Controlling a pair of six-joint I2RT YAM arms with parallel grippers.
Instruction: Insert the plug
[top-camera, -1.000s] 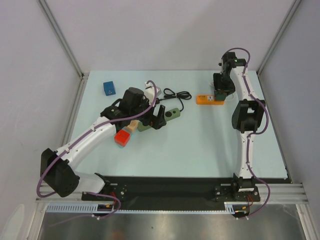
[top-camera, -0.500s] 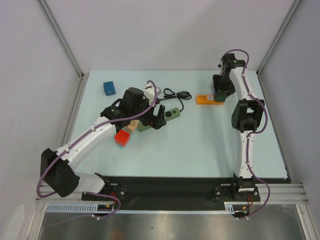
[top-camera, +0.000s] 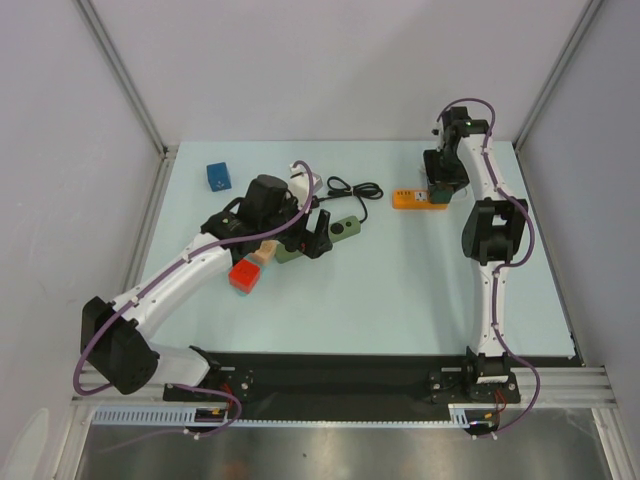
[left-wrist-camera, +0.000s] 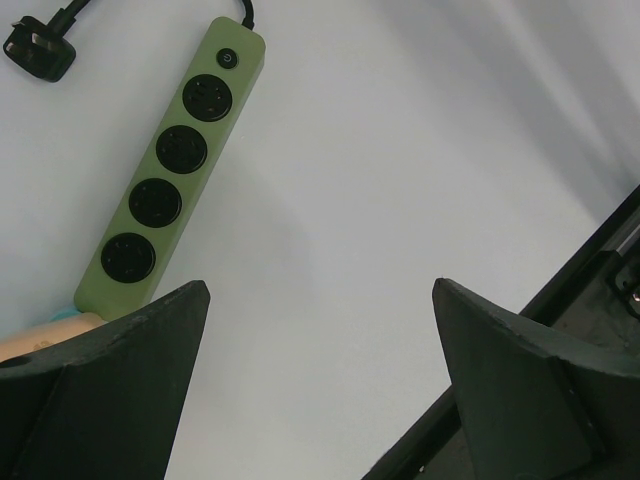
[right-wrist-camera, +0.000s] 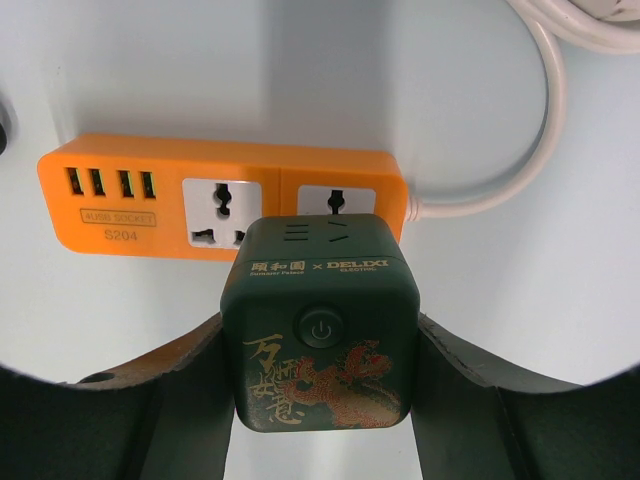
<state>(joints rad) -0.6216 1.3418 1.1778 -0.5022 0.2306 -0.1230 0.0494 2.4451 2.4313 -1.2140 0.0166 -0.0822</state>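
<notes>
Right pincer (right-wrist-camera: 320, 372) grips cube plug (right-wrist-camera: 320, 300), prongs hidden.

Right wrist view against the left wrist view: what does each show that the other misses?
Only the right wrist view shows the orange power strip with USB ports and sockets, a white cable curving off its end, and the dark green cube held between the right gripper's fingers. Only the left wrist view shows the green power strip with four round sockets, a black plug in the top left corner, and the left gripper open with nothing between its fingers. Both show the pale table.
</notes>
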